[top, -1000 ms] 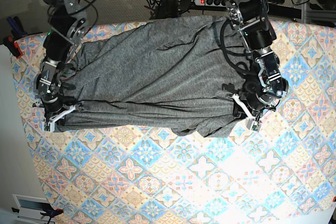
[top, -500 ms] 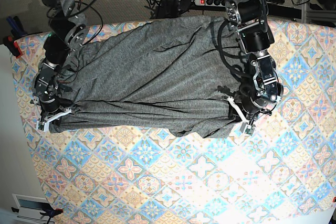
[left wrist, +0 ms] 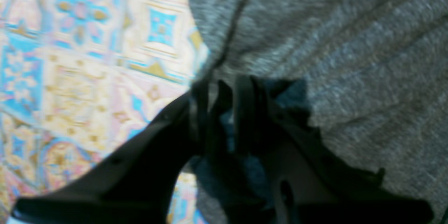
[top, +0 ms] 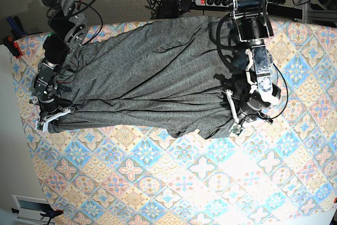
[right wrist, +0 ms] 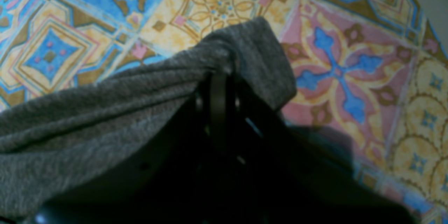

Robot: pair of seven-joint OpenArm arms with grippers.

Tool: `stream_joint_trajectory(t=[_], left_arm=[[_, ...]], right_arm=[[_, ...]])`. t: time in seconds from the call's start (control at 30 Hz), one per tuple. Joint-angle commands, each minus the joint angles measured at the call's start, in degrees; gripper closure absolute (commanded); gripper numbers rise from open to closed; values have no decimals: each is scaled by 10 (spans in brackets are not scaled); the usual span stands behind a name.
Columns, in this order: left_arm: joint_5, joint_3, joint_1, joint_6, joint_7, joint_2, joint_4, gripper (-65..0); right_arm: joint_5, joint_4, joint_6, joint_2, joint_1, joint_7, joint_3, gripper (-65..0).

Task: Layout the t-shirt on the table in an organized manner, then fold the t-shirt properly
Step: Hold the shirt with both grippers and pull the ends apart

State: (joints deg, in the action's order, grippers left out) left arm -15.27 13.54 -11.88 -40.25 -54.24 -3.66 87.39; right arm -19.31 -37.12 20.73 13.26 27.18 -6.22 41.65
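My black right gripper [right wrist: 224,77] grips the dark grey knit t-shirt [top: 158,72] near one corner; my black left gripper [left wrist: 224,87] stands parted over its opposite end, the lengthwise edge between them.

t-shirt [top: 158,69] on table [top: 126,172], spread between arms [top: 255,56]

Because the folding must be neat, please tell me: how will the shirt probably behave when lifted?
The t-shirt is likely floppy, since it lies in soft wrinkles. It may crease further, as its near edge already bunches.
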Motion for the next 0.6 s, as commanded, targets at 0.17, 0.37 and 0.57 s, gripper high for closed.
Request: stream_joint_trajectory(t=[0.17, 0.37, 0.57], left_arm=[[5, -3, -19, 2, -32, 0, 58, -126], [85, 80, -74, 2, -100, 0, 57, -142], [158, 127, -127, 2, -152, -46, -78, -377]], right_arm=[[-6, -8, -9, 10, 11, -2, 1, -8], [-6, -8, -9, 10, 10, -3, 0, -8], [-7, -8, -9, 10, 10, -7, 0, -8]])
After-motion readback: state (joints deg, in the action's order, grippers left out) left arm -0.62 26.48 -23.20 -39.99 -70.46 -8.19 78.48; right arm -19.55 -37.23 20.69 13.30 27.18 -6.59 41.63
